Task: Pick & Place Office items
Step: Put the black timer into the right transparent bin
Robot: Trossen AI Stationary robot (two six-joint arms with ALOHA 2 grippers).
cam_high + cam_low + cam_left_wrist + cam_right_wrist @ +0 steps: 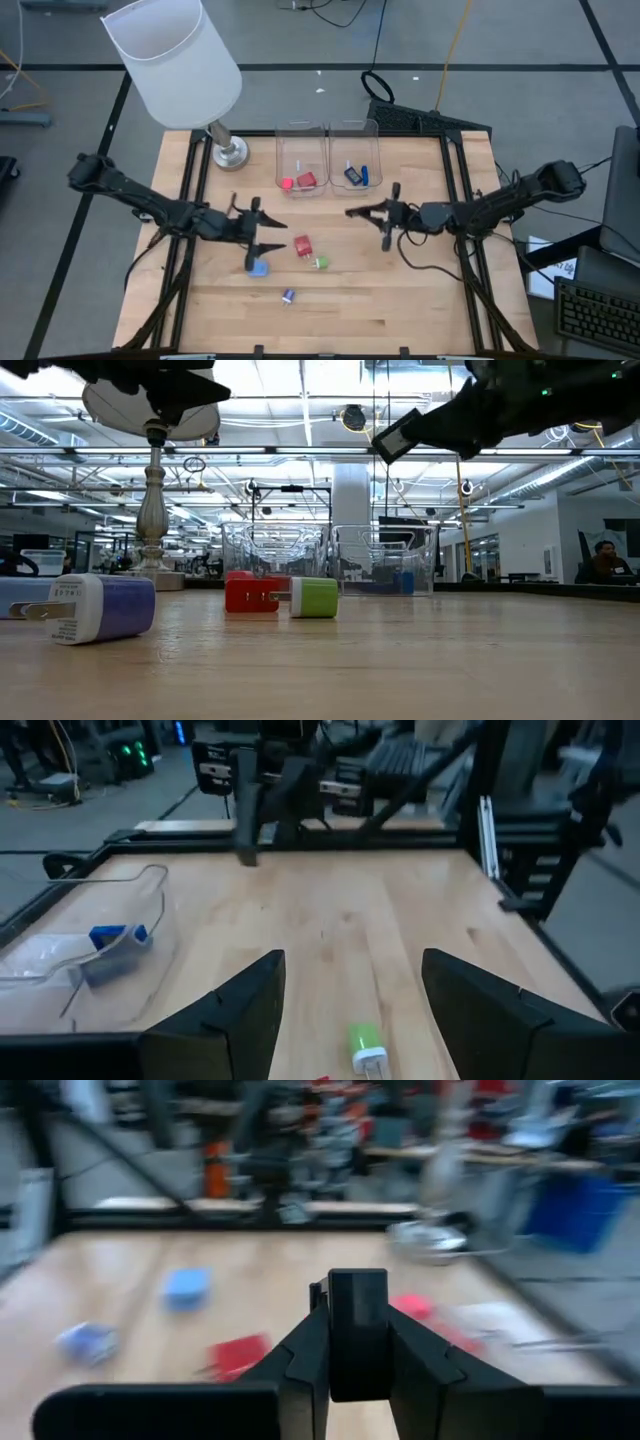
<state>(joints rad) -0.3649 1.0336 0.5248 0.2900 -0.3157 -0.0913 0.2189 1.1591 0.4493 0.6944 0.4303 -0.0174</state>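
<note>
Office items lie in two groups on the pale wooden desk (400,290). Loose on the boards near the middle are a small red block (302,245), a little green plug-shaped piece (321,263), a light blue flat piece (259,267) and a tiny dark blue plug-shaped piece (288,296) nearest the front edge (in the low view that last one shows two metal prongs). At the far side of the desk stand two clear plastic bins side by side: the left clear bin (301,140) holds two small red pieces (297,182), and the right clear bin (354,135) holds a dark blue piece and a lighter blue one (356,175) close together.

The left hand (268,233) hovers above the desk just beside the light blue flat piece, with the red block a little to its right; its fingers (235,1010) stand apart with nothing between them. The right hand (352,211) hangs over bare boards in front of the right clear bin, well apart from the loose pieces, and its fingers are pressed together on a small black piece.

A big lamp with a white shade (172,62) and a metal base (229,152) stands at the far left corner, just beside the left clear bin.
</note>
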